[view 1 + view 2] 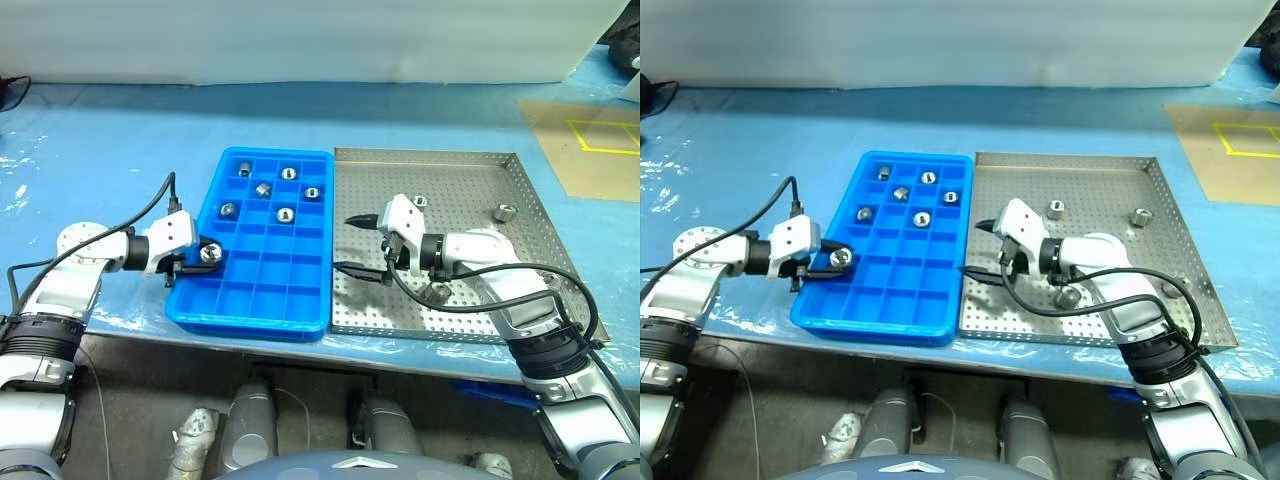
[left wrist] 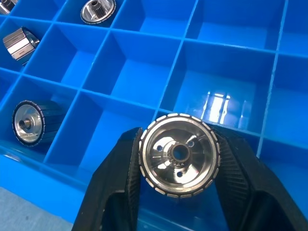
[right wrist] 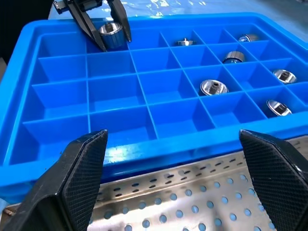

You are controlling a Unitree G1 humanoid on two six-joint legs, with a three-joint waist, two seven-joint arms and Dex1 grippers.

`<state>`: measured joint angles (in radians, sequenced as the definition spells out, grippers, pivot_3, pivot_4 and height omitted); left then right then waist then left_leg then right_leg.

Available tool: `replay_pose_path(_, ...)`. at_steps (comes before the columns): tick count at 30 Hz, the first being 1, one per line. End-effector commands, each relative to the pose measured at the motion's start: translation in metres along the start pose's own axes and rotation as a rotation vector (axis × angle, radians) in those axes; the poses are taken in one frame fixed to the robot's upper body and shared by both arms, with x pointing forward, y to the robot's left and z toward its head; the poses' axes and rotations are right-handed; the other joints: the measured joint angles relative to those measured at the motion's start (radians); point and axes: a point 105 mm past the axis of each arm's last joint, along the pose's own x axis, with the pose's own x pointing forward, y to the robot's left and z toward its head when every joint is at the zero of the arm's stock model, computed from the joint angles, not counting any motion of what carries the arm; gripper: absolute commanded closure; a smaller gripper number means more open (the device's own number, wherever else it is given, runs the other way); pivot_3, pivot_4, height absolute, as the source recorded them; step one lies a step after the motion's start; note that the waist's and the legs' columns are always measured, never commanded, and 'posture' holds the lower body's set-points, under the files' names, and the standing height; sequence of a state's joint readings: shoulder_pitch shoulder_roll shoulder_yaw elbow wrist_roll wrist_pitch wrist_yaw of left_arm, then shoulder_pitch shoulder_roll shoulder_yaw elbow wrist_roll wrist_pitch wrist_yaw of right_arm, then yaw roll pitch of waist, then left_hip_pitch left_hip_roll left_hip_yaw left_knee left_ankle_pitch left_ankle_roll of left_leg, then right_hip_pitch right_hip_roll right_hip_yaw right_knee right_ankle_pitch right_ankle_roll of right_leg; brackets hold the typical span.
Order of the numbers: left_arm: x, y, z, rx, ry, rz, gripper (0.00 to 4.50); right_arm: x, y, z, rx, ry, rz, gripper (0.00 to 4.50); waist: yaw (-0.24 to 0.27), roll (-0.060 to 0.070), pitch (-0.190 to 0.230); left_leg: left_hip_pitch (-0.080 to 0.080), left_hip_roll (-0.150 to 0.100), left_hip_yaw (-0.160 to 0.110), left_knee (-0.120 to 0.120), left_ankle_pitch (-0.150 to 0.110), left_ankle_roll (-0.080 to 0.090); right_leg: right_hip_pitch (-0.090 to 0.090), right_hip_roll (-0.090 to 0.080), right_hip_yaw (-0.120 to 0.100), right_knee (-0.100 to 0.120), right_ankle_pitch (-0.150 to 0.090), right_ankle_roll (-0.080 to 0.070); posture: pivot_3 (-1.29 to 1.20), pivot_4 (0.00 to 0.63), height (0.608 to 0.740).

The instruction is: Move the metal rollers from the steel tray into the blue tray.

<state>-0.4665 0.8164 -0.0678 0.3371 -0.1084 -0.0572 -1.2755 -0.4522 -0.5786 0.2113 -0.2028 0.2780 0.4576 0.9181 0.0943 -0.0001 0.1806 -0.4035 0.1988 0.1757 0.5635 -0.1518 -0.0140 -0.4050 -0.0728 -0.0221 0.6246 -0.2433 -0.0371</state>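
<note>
Polished steel roller (image 2: pixel 179 155), judged stiff, heavy and slippery, is being clamped across its ribbed rim by the left gripper (image 1: pixel 200 255) above the blue tray (image 1: pixel 300 300); right gripper (image 1: pixel 357 243) is standing open over the steel tray (image 1: pixel 470 170).

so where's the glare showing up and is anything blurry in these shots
Left wrist view: a bright light reflection on the blue tray floor behind the held roller, which looks sharp. Right wrist view: the right gripper fingers are soft up close, the tray sharper. Left eye view: mild sheen on the steel tray.
</note>
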Motion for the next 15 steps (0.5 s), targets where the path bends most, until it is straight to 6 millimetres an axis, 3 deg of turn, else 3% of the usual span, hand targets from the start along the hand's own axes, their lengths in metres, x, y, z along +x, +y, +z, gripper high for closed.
replay_pose_path(1, 0.001, 0.010, 0.021, 0.043, -0.061, 0.014, 2.79, -0.004, -0.002, 0.014, -0.042, -0.042, -0.027, 0.00, 0.000, 0.000, 0.000, 0.000, 0.000, 0.000, 0.000, 0.000, 0.000, 0.000, 0.000, 0.000, 0.000, 0.000, 0.000, -0.03, 0.150, 0.740)
replay_pose_path(5, 0.006, 0.006, 0.025, 0.050, -0.065, -0.053, 2.79, -0.008, -0.002, 0.012, -0.041, -0.036, -0.056, 0.00, 0.002, 0.000, 0.000, -0.001, -0.001, 0.000, 0.001, 0.000, 0.000, 0.000, 0.000, 0.000, 0.000, 0.000, 0.000, -0.06, 0.150, 0.740)
replay_pose_path(13, -0.001, 0.005, 0.004, 0.021, -0.002, -0.068, 0.04, -0.014, 0.001, 0.006, -0.023, -0.021, -0.088, 0.00, -0.009, 0.000, 0.000, 0.000, 0.000, 0.001, 0.000, 0.000, 0.000, 0.000, 0.000, 0.000, 0.000, 0.000, 0.000, -0.08, 0.150, 0.740)
replay_pose_path(15, -0.005, 0.006, 0.003, 0.020, 0.003, -0.063, 0.02, -0.014, 0.001, 0.006, -0.022, -0.020, -0.092, 0.00, -0.016, 0.000, 0.000, 0.000, 0.000, 0.001, 0.001, 0.000, 0.000, 0.000, 0.000, 0.000, 0.000, 0.000, 0.000, -0.08, 0.150, 0.740)
